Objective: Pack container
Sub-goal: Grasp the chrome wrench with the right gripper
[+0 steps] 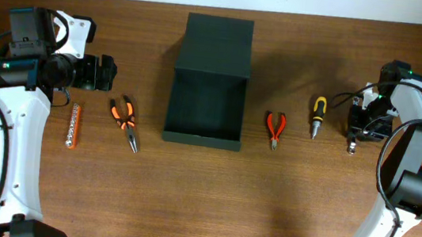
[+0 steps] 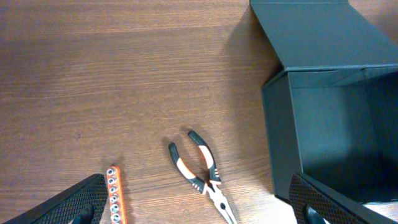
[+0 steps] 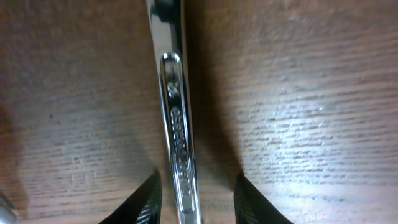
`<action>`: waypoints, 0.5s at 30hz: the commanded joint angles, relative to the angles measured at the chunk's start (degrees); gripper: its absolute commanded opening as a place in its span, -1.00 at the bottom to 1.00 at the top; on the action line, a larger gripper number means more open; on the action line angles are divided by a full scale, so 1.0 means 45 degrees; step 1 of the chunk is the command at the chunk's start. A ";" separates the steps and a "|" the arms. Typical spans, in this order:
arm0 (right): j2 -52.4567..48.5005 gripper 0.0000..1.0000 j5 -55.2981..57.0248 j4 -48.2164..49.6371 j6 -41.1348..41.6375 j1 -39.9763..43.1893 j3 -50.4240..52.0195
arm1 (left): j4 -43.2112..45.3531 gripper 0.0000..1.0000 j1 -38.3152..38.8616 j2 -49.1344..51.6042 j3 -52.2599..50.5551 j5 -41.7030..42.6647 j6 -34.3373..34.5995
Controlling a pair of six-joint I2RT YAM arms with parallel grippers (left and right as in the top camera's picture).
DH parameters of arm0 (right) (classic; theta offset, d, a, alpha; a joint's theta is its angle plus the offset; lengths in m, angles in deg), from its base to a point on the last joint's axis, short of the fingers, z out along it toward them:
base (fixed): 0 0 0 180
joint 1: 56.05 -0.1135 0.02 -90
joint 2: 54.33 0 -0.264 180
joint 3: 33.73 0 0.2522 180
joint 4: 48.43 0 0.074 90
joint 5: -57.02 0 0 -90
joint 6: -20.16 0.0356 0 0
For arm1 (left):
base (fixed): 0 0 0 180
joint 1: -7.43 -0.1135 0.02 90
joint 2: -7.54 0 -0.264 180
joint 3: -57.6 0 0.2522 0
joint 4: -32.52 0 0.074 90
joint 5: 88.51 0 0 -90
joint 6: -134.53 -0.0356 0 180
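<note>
The container [image 1: 205,110] is a dark green-black box at the table's middle, its flap lid folded back and its inside bare; its left wall shows in the left wrist view [image 2: 280,137]. My right gripper [image 1: 355,131] is down at the table on the far right. In the right wrist view a chrome wrench [image 3: 174,118] lies between its fingers, and the gripper [image 3: 194,199] is open, with a narrow gap on each side of the shaft. My left gripper [image 1: 104,74] hovers wide open [image 2: 199,202] left of the container, holding nothing.
Orange-and-black long-nose pliers [image 1: 125,121] [image 2: 202,174] and an orange socket strip [image 1: 73,124] [image 2: 114,196] lie below the left gripper. Red pliers [image 1: 275,128] and a yellow-and-black screwdriver [image 1: 318,115] lie right of the container.
</note>
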 commanded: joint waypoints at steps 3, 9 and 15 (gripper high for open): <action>-0.0389 -0.28 0.0301 0.0447 0.0282 -0.0083 -0.0141 | -0.0180 0.91 -0.0039 0.0131 0.0296 0.0015 -0.0199; -0.0398 -0.60 0.0330 0.0534 0.0588 -0.0083 -0.0141 | -0.0223 0.91 -0.0039 0.0131 0.0296 0.0015 -0.0199; -0.0398 -0.82 0.0330 0.0321 0.0588 -0.0083 -0.0141 | -0.0219 0.91 -0.0039 0.0126 0.0296 0.0010 -0.0199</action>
